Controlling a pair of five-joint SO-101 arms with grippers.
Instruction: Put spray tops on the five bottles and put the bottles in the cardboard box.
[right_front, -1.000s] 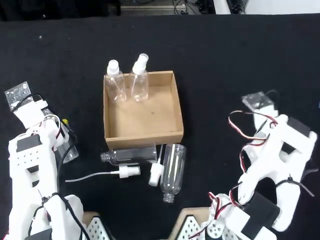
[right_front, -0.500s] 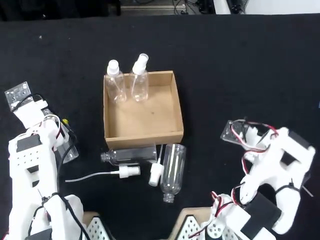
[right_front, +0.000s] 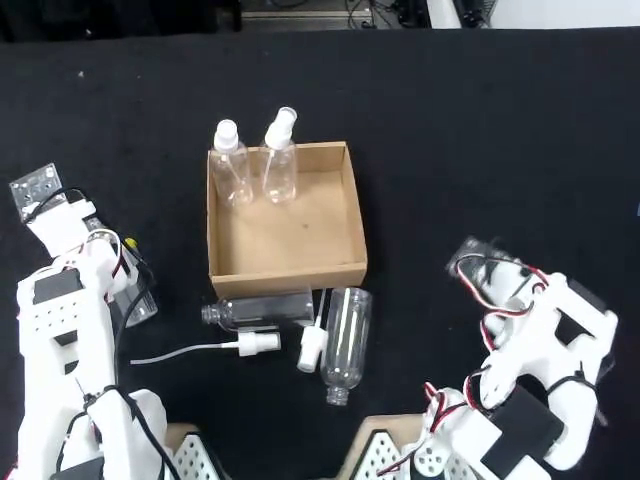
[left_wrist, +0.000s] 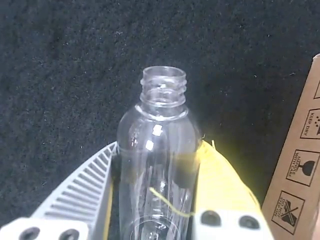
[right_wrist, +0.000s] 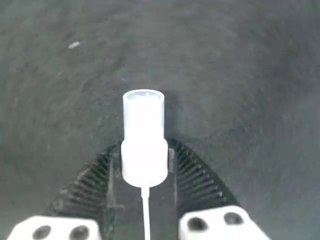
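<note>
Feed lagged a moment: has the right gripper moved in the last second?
Yes. In the high view the right gripper has swung closer to the cardboard box, ending level with its front corner.

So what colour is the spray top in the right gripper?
White plastic spray top, clearest in right wrist view.

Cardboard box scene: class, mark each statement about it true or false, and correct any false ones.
1. Two capped bottles stand inside the cardboard box. True.
2. The left arm's jaws hold a bottle already wearing a spray top. False: the held bottle has an open neck.
3. The right arm's jaws grip a spray top. True.
4. No bottle lies outside the box. False: two uncapped bottles lie in front of it, with two loose spray tops beside them.
</note>
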